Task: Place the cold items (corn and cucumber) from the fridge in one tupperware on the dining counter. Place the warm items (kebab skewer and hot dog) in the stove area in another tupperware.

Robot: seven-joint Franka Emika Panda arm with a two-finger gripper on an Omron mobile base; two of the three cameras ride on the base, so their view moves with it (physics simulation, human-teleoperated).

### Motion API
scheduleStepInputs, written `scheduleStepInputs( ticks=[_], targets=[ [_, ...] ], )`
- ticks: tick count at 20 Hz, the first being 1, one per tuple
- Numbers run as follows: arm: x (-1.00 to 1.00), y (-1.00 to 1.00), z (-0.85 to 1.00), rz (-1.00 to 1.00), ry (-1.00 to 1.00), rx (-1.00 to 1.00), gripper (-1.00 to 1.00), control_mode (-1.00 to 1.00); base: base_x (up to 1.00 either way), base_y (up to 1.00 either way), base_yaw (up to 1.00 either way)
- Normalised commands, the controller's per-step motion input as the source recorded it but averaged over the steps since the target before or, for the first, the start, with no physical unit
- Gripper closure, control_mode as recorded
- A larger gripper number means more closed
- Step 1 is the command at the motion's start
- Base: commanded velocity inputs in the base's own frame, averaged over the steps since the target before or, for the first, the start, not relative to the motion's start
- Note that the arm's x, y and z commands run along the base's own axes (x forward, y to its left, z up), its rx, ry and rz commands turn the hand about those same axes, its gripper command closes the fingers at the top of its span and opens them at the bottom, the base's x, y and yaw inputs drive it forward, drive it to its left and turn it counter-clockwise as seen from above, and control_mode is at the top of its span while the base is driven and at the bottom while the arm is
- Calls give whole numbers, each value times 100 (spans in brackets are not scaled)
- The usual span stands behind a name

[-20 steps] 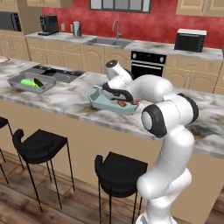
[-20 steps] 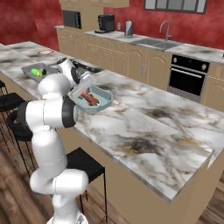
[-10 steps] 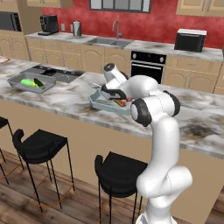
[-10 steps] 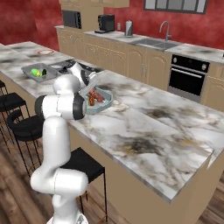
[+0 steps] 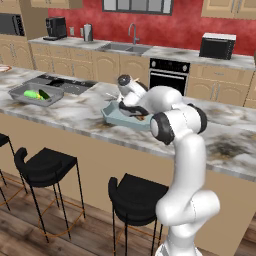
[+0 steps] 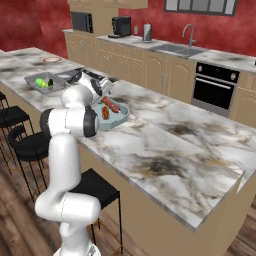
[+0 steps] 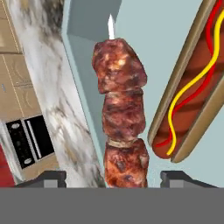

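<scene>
In the hand view the kebab skewer [image 7: 120, 118] lies in the light blue tupperware [image 7: 144, 26], with the hot dog [image 7: 192, 87] beside it. My gripper [image 7: 113, 177] is open right over the skewer's near end. Its fingertips [image 7: 52, 177] stand apart from the meat on both sides. From the base views the gripper [image 5: 131, 107] sits low in that tupperware [image 5: 114, 119] on the dining counter, where the hot dog [image 6: 111, 106] shows. To the left, a grey tupperware [image 5: 20, 95] holds the corn [image 5: 31, 93] and cucumber [image 5: 43, 94].
A cooktop [image 5: 65, 85] lies just behind the grey tupperware. Black stools [image 5: 47, 167] stand along the counter's near side. On the back wall are the sink [image 5: 125, 47], oven [image 5: 167, 80] and microwave [image 5: 217, 46]. Bare marble [image 6: 175, 150] stretches to the right.
The jaws are open over the kebab skewer, which still rests in the blue tupperware. The arm has stretched further forward over it.
</scene>
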Motion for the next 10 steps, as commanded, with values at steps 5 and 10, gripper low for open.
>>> scheduleStepInputs(
  ticks=[5,10],
  targets=[
    [-63,-41,23,3,-32,19,-100,-100,0,0,0],
    [-100,-63,92,1,-2,61,-100,-100,0,0,0]
  ],
)
